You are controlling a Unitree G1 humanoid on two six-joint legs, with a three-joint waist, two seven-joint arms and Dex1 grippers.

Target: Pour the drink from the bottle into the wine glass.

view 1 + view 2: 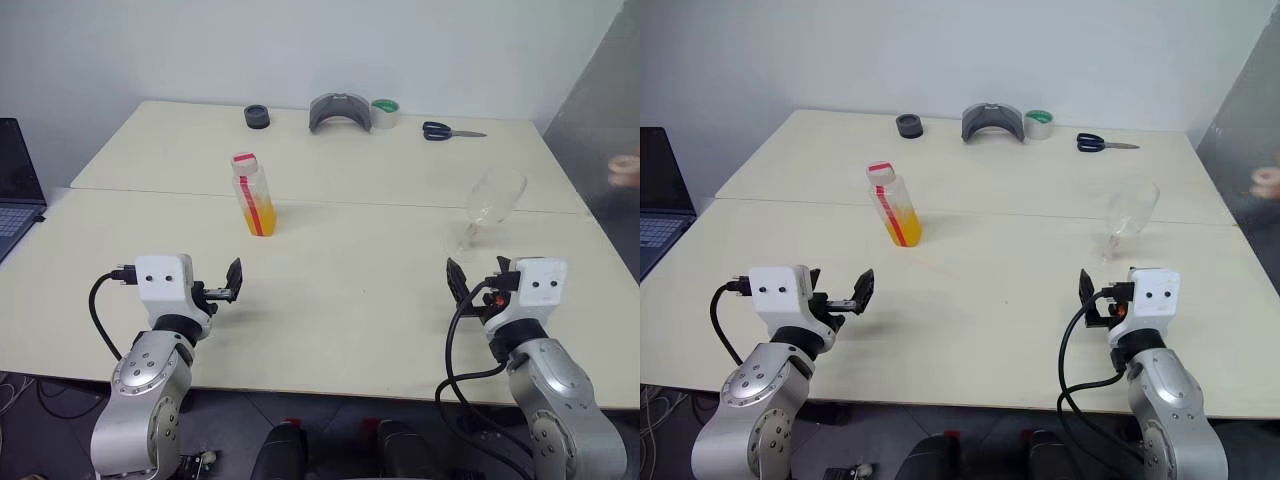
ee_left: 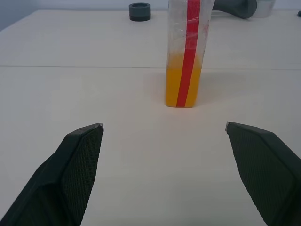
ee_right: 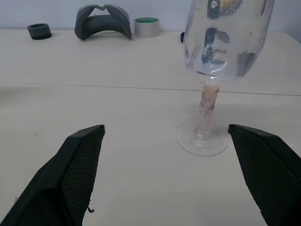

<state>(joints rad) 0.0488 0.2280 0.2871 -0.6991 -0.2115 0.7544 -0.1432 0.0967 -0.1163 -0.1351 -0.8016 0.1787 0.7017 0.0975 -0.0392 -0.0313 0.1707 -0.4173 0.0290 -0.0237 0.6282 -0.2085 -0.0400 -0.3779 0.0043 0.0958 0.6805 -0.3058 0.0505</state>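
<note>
Both jaws stand wide, empty — the bottle [image 1: 253, 196] is capped, its drink [image 1: 258, 216] unpoured, the wine glass [image 1: 489, 207] empty; nothing done yet.

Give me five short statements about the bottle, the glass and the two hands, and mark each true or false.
1. The bottle stands upright with its cap on. True.
2. The glass already holds orange drink. False: it is empty; the drink is in the lower part of the bottle.
3. The left hand is shut on the bottle. False: its fingers are open and the bottle stands apart, ahead of them.
4. The right hand is open, with the glass ahead of it. True.
5. The scissors lie between the bottle and the glass. False: they lie near the table's far edge, beside the tape roll.
</note>
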